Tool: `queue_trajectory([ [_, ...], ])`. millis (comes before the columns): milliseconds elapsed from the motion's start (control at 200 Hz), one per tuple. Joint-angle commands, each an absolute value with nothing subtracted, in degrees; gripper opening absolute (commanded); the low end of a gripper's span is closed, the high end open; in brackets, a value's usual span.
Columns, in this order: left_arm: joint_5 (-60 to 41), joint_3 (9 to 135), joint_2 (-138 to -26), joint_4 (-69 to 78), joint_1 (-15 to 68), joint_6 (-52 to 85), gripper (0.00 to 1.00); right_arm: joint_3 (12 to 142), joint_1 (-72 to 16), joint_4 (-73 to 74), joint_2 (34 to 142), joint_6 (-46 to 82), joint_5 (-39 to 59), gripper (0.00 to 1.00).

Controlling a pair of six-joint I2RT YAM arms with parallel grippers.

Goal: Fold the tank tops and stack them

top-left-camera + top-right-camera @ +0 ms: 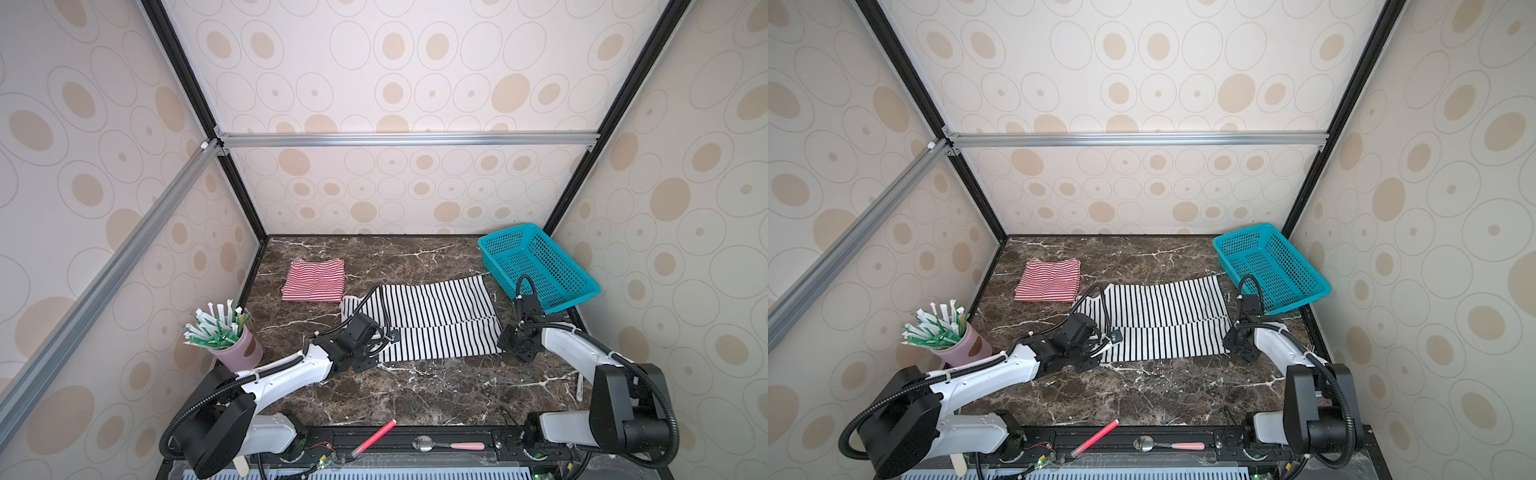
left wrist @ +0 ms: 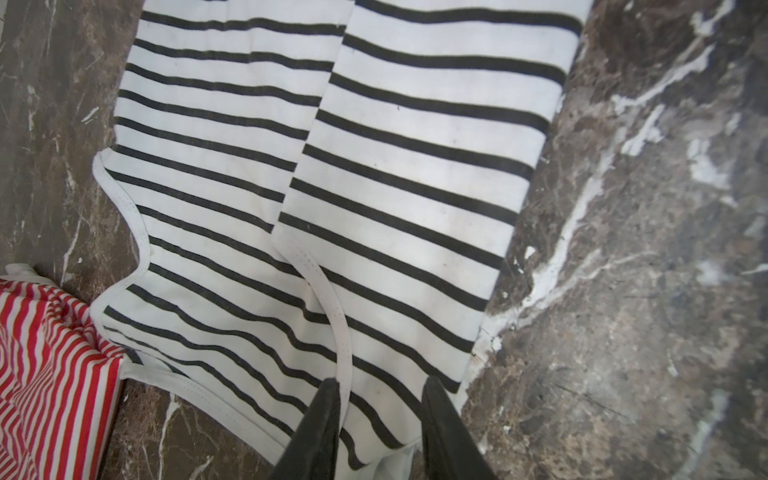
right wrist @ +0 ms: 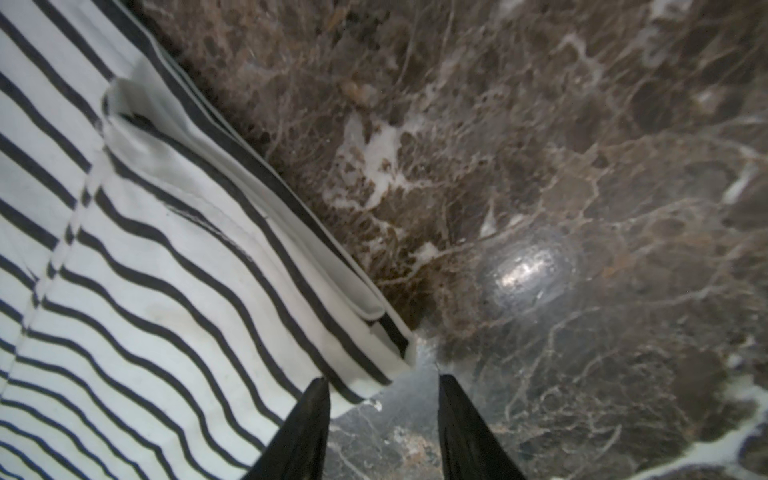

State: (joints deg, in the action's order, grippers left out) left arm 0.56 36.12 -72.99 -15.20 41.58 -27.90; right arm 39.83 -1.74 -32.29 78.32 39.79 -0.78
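left pincer [image 2: 380, 386] is hovering part-open over the strap end of the black-and-white tank top [image 1: 432, 316], lying half-folded on the bench [image 1: 415, 386]; right pincer [image 3: 384, 382] is gaping empty at its hem corner. pinching only one layer could be peeling the fold open.

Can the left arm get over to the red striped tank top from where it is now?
Probably yes. The red-and-white top lies folded just beyond the left gripper, with only the flat black-and-white top and bare marble tabletop between them. The jaws stand open and empty.
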Motion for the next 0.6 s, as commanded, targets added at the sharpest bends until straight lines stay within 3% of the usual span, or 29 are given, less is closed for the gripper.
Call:
queue_trajectory([
  [0,1.65,36.47,-70.64,-17.54,41.85,-28.18,0.33,42.35,-1.43,-33.02,80.68,38.41,-2.1,0.43],
  [280,1.94,38.0,-68.64,-19.82,42.01,-28.82,0.33,42.63,-1.46,-35.46,81.19,36.52,-6.74,0.41],
  [590,1.66,39.2,-69.22,-20.91,42.28,-28.04,0.33,43.32,-1.44,-33.97,85.24,35.58,-4.26,0.39],
])
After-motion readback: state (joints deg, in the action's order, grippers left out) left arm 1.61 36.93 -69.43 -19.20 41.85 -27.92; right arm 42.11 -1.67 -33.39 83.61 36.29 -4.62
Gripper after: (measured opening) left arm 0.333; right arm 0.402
